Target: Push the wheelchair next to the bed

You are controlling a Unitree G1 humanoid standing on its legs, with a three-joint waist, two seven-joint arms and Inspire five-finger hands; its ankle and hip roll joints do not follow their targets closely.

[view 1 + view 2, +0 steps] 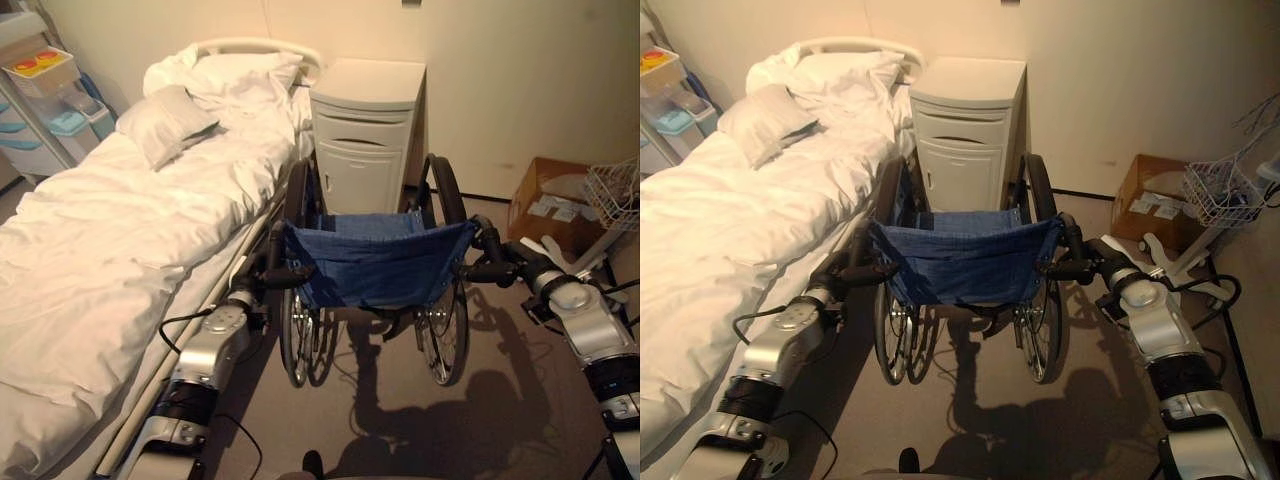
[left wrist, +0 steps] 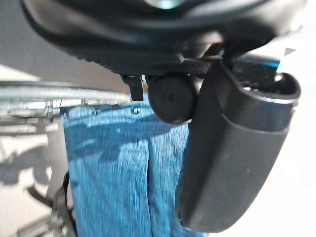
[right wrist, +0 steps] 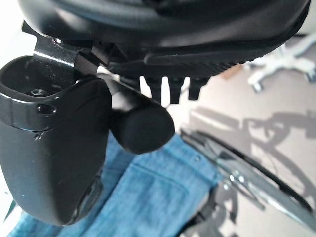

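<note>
Left hand (image 1: 262,275): fingers curled round the left push handle (image 2: 172,98) of the wheelchair (image 1: 375,270); in the left wrist view the black round end of the handle stands out past the hand's dark bulk, with the thumb (image 2: 232,158) beside it. Right hand (image 1: 497,265): fingers curled round the right push handle (image 3: 140,127), whose rounded black end shows between the thumb (image 3: 49,158) and the row of fingers in the right wrist view.

Wheelchair: seen from behind, upright on the grey floor (image 1: 400,420), both arms reaching to it from either side. Its blue fabric backrest (image 1: 372,258) sags between the two handles. The two large spoked wheels (image 1: 443,335) stand on the floor below the backrest.

Bed (image 1: 110,250): lies along the robot's left, covered with a white rumpled sheet, a pillow (image 1: 165,122) near its head end. The wheelchair's left side is just beside the bed's edge.

White cabinet (image 1: 365,130): stands against the wall next to the head of the bed, directly in front of the wheelchair.

Cardboard box (image 1: 550,205): on the floor to the right, near the wall. White wire basket (image 1: 1220,195): on a stand just beside the box. Shelf rack (image 1: 40,110): at the far left beyond the bed, holding pale blue bins.
</note>
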